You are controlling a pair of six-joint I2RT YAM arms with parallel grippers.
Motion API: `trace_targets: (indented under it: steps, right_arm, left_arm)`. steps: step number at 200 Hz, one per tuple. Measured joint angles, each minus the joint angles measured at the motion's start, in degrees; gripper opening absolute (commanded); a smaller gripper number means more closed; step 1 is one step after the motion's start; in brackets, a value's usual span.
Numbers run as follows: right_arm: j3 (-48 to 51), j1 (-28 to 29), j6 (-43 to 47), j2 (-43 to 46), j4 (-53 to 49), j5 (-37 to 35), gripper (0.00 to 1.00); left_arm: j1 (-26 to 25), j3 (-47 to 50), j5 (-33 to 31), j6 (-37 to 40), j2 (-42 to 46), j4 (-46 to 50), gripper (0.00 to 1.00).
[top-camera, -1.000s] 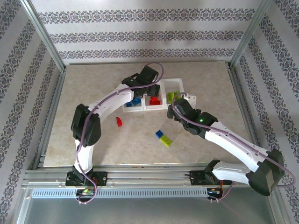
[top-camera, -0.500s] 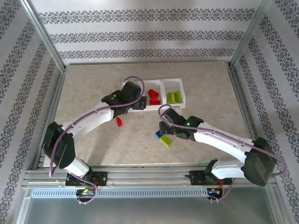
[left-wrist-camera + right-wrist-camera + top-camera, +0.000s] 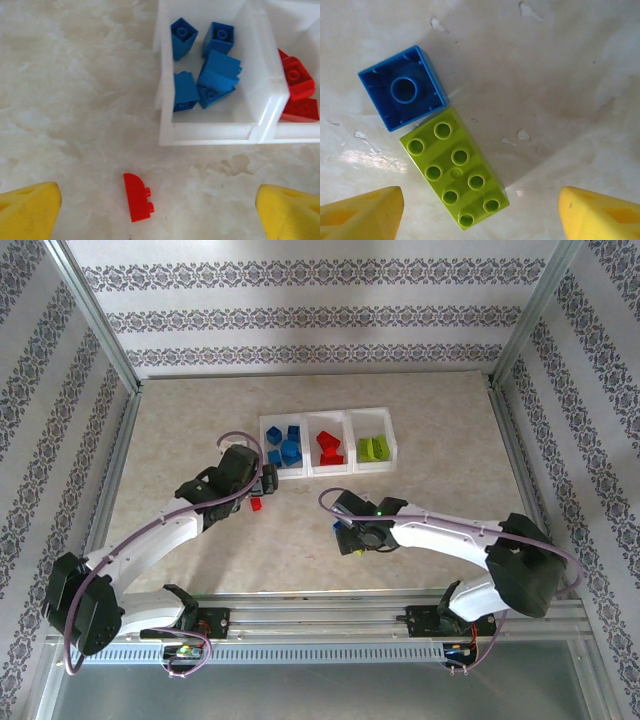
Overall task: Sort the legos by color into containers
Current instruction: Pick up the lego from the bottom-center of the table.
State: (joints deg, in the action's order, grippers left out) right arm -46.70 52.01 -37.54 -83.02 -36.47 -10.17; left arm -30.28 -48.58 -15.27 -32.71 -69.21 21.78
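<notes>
Found the right hand (image 3: 479,212) open and empty above the lime lego (image 3: 454,175), flat on the desk (image 3: 570,75) between the fingertips, long axis slanting across the gap, one end just beside a blue lego (image 3: 402,88). Probably needed a wrist turn first. Found the left hand (image 3: 159,210) open too, over the red lego (image 3: 137,197) near the containers (image 3: 210,135).

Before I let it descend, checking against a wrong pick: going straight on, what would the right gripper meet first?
Most likely the lime green brick, lying between the right gripper's open fingers; the blue brick sits beside it, off-centre. Depth is hard to judge.
</notes>
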Motion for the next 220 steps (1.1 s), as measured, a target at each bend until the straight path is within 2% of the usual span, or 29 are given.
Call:
trace_targets:
  steps: [65,100,166,220]
  right_arm:
    - [-0.44,0.00,0.81,-6.75,0.98,2.62,0.64]
    - [-1.25,0.00,1.31,-7.50,1.64,3.06,0.57]
    - [-2.62,0.00,1.46,-7.78,2.43,3.21,0.37]
    - [-2.86,0.00,1.22,-7.65,1.95,2.89,0.29]
  left_arm:
    - [1.70,4.48,0.72,-3.04,3.98,0.07,1.00]
    - [2.03,4.98,1.09,-3.63,4.83,0.20,1.00]
    - [2.34,5.88,1.51,-4.02,4.83,0.33,1.00]
    - [2.67,5.88,1.66,-4.42,4.85,0.46,1.00]
